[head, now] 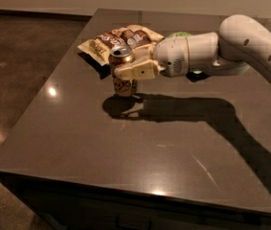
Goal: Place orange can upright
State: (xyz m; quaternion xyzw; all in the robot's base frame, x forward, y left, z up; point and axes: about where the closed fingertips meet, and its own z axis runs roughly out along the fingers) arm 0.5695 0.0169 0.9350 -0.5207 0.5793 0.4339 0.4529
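Note:
The orange can point(123, 84) stands upright on the dark table point(77, 128), silver top with pull tab facing up, left of centre. My gripper point(128, 70) reaches in from the right and its cream fingers point(135, 72) are closed around the can's upper half. The can's base is at or just above the tabletop; I cannot tell if it touches.
A brown and cream snack bag point(120, 40) lies flat just behind the can. A green bag point(180, 35) is mostly hidden behind my white arm point(211, 51). The table's left edge and front edge drop to a dark floor.

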